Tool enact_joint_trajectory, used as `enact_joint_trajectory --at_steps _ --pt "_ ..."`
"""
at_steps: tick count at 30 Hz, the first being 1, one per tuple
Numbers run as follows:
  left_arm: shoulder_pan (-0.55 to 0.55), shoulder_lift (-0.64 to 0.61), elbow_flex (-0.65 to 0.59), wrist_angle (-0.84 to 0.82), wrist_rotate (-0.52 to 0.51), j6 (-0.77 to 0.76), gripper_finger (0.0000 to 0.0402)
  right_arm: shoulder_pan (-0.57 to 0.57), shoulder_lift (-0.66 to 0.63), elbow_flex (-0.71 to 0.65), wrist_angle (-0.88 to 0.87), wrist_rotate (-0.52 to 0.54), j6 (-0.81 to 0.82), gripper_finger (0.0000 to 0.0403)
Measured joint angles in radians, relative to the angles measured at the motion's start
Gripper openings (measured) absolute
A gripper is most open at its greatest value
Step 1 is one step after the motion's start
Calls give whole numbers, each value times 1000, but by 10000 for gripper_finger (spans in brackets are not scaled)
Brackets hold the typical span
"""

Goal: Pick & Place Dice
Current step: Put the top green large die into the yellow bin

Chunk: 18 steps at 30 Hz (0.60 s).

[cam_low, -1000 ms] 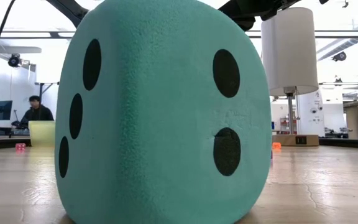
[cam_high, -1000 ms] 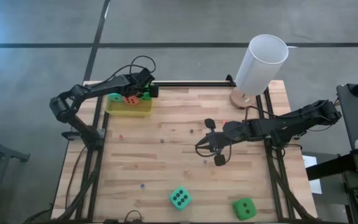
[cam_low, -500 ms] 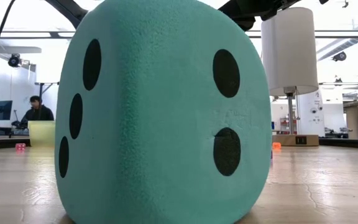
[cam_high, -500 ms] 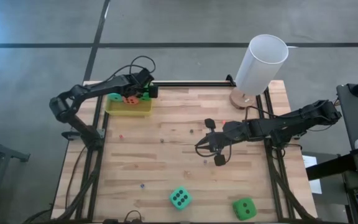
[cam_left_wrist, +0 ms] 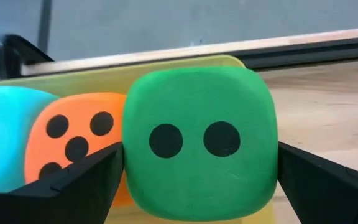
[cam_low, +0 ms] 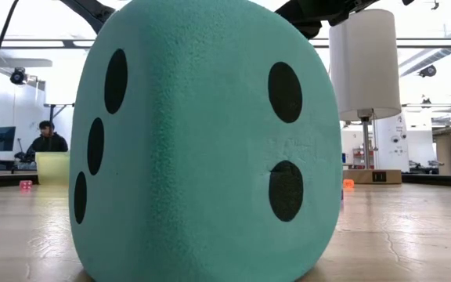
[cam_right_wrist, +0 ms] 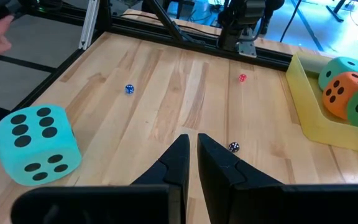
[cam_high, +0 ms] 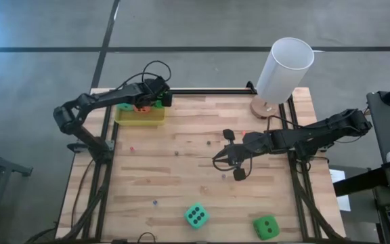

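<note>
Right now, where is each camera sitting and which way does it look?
High: above, looking down on the table and both arms.
Low: at tabletop height, filled by the teal die.
Left wrist: left gripper open around the green die at the yellow tray.
Right wrist: right gripper shut, above the table.
Shared: teal die, tray.

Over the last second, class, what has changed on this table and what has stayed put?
The left gripper has edged slightly away from the yellow tray, jaws wide around the green die; nothing newly gripped or released. Unchanged: the right gripper, shut at mid-table, and the teal die and second green die at the near edge.
</note>
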State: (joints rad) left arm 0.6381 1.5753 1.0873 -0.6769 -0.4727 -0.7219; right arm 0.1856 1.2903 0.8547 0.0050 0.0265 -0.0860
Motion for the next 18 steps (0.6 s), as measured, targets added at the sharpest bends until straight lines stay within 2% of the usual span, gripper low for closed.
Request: enact_joint_trajectory --at_steps 18 --pt "-4 -3 1 4 -10 2 398 0 0 0 0 0 0 28"
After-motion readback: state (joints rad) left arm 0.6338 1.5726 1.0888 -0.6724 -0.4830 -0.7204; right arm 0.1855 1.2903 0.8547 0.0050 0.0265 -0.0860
